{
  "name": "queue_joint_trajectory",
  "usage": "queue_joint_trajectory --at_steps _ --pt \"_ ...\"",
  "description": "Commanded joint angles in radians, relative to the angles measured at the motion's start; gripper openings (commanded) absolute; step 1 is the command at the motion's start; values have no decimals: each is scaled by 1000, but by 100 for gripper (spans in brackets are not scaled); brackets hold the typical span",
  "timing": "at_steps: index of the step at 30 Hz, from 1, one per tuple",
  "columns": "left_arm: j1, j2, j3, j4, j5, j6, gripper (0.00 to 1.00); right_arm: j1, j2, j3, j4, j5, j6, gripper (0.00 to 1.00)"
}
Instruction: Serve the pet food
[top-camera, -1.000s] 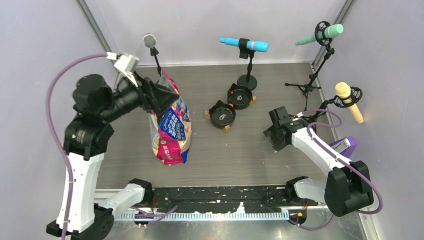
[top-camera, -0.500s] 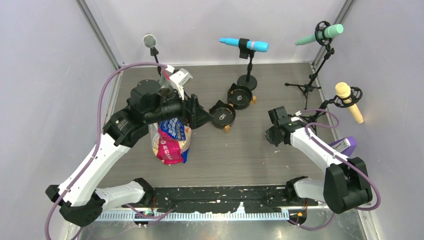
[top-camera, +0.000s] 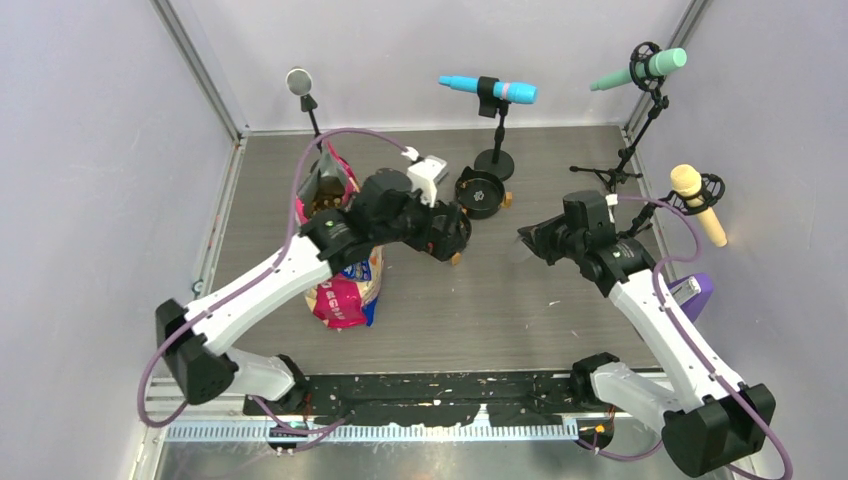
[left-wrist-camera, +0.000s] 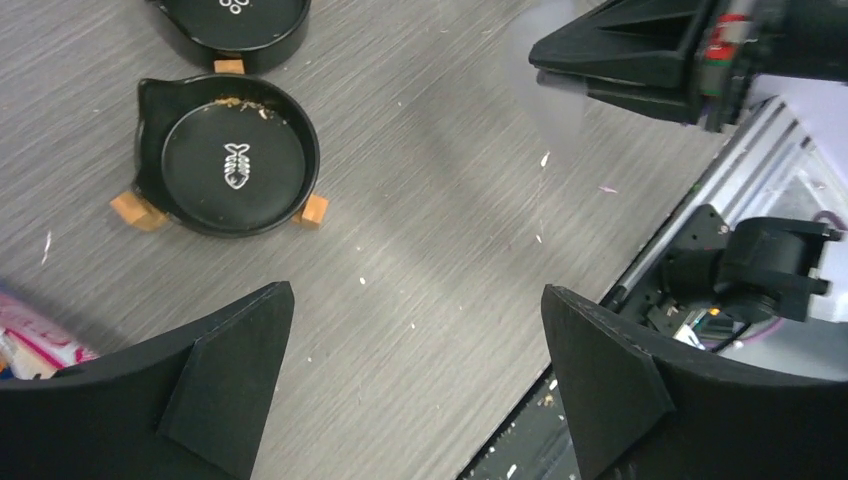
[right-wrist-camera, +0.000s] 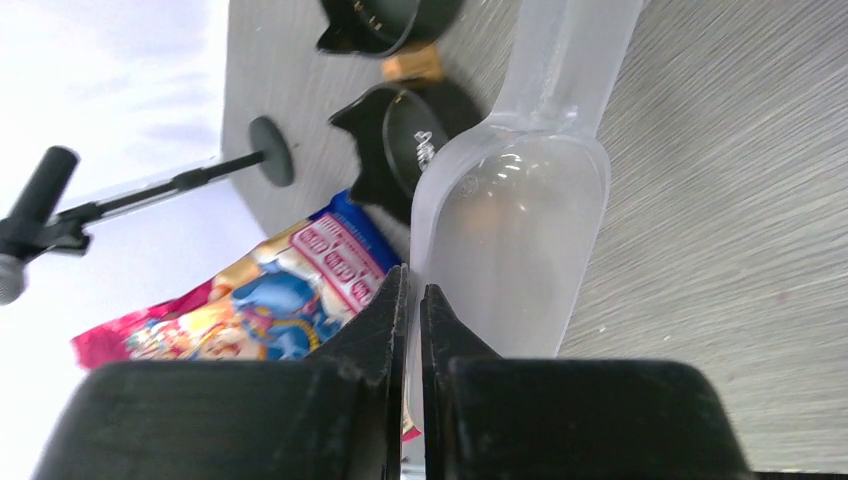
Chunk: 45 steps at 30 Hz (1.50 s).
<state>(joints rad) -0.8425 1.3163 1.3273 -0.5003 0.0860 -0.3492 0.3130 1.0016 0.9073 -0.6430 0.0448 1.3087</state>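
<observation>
The pink-and-blue pet food bag (top-camera: 345, 270) stands upright left of centre, its top open with brown kibble (top-camera: 322, 200) showing inside. My left gripper (top-camera: 448, 232) hovers over the near black bowl (left-wrist-camera: 235, 165). It is open wide (left-wrist-camera: 416, 290) with only bare table between its fingers. The bowl has a fish-bone mark and a few crumbs at its rim. A second black bowl (top-camera: 480, 193) sits just behind. My right gripper (top-camera: 537, 240) is shut (right-wrist-camera: 412, 285) on the rim of a clear plastic scoop (right-wrist-camera: 510, 230), which is empty and lifted off the table.
Microphones on stands ring the back and right: a round one (top-camera: 299, 81), a blue one (top-camera: 490, 90), a green one (top-camera: 640, 70) and a yellow one (top-camera: 697, 200). A purple object (top-camera: 692, 292) lies at the right edge. The black rail (top-camera: 440, 390) runs along the near edge.
My left gripper came down from above the bag, swung right to above the near bowl and opened wide. My right gripper shut on the clear scoop and rose with it.
</observation>
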Motion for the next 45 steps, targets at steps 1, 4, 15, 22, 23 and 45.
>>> queue_joint_trajectory --at_steps 1,4,15,22,23,45 --pt "-56 70 69 156 -47 29 100 24 -24 46 37 -110 110 5" --pt "-84 127 106 197 -6 40 100 63 -24 73 43 -112 153 5" --pt "-140 153 -4 316 -142 -14 82 131 48 156 100 -128 238 5" --pt "-152 174 16 244 -297 -40 40 141 74 181 121 -124 262 5" --pt "-152 177 25 239 -298 -51 31 143 76 186 120 -124 260 5" --pt "26 184 189 27 -99 -88 0 151 2 195 129 134 -135 83"
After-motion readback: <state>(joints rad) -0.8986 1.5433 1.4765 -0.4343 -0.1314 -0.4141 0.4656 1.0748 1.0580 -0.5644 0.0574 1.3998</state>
